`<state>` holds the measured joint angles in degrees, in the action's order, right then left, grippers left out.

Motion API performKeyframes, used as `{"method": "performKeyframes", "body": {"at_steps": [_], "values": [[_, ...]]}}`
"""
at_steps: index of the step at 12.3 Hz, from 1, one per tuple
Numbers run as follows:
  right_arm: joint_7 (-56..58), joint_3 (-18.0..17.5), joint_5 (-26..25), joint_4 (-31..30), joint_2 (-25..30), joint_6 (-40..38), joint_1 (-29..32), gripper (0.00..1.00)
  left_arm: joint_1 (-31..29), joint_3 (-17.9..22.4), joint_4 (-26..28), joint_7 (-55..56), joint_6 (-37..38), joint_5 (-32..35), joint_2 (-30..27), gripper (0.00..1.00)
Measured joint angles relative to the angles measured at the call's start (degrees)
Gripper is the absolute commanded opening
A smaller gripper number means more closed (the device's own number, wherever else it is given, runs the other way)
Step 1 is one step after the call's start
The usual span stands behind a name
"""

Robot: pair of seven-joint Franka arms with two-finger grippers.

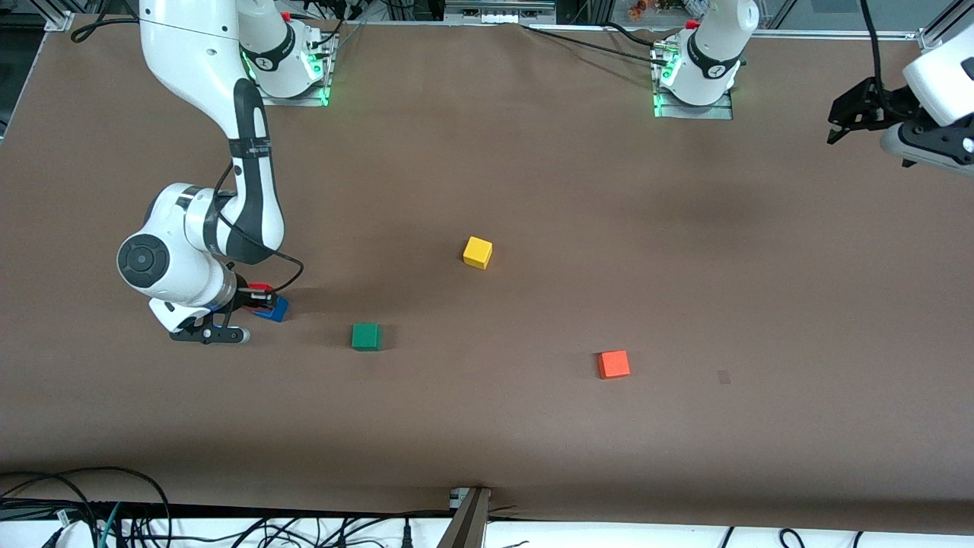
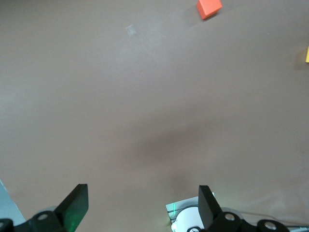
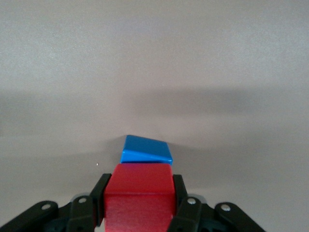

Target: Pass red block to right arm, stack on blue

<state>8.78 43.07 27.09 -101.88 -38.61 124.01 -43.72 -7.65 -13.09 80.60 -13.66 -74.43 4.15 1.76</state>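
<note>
The red block [image 1: 261,288] sits between the fingers of my right gripper [image 1: 255,295], which is shut on it at the right arm's end of the table. The right wrist view shows the red block [image 3: 139,195] clamped in the right gripper [image 3: 139,186]. The blue cube [image 1: 275,309] lies on the table just under and beside the red block, partly covered by it, and shows in the right wrist view [image 3: 146,150]. I cannot tell whether the two cubes touch. My left gripper [image 1: 838,124] is open and empty, up over the table's edge at the left arm's end; its wrist view [image 2: 142,208] shows bare table between the jaws.
A green cube [image 1: 366,336] lies beside the blue cube, toward the table's middle. A yellow cube [image 1: 477,252] lies mid-table. An orange cube [image 1: 613,364] lies nearer the front camera toward the left arm's end, also in the left wrist view [image 2: 208,7].
</note>
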Motion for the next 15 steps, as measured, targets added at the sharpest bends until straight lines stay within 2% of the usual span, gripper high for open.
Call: {"method": "performKeyframes", "body": {"at_steps": [2, 5, 6, 9, 11, 12, 13, 14, 15], "values": [[0.0, 0.01, 0.0, -0.02, 0.03, 0.19, -0.01, 0.0, 3.06, 6.16, 4.35, 0.24, -2.51, -2.7, -2.55, 1.0], [0.0, 0.02, 0.0, -0.1, 0.03, 0.89, -0.01, 0.0, 9.28, 16.4, 7.45, 1.86, -4.33, -4.67, -3.61, 1.0], [0.0, 0.02, 0.0, -0.15, 0.03, 0.99, -0.01, 0.0, 10.67, 17.54, 7.72, 3.46, -4.33, -4.74, -3.65, 1.0], [-0.01, 0.02, 0.0, -0.28, 0.03, 1.09, -0.01, 0.0, 13.16, 17.53, 7.75, 6.06, -4.34, -4.75, -3.7, 1.0], [-0.01, 0.03, 0.0, -0.32, 0.03, 1.15, -0.01, 0.05, 13.62, 16.59, 7.75, 6.25, -4.35, -4.78, -3.72, 1.0], [-0.01, 0.03, 0.0, -0.35, 0.03, 1.17, -0.01, 0.3, 13.73, 15.72, 7.75, 6.37, -4.35, -4.78, -3.72, 1.0], [-0.01, 0.02, 0.0, -0.38, 0.03, 1.17, -0.01, 0.86, 13.86, 15.14, 7.75, 6.5, -4.34, -4.78, -3.72, 1.0], [-0.02, 0.03, 0.0, -0.39, 0.03, 1.18, -0.01, 1.0, 13.92, 14.92, 7.75, 6.54, -4.32, -4.78, -3.72, 1.0], [-0.01, 0.05, 0.0, -0.38, 0.03, 1.18, -0.01, 1.0, 13.9, 14.93, 7.76, 6.54, -4.28, -4.78, -3.72, 1.0]]}}
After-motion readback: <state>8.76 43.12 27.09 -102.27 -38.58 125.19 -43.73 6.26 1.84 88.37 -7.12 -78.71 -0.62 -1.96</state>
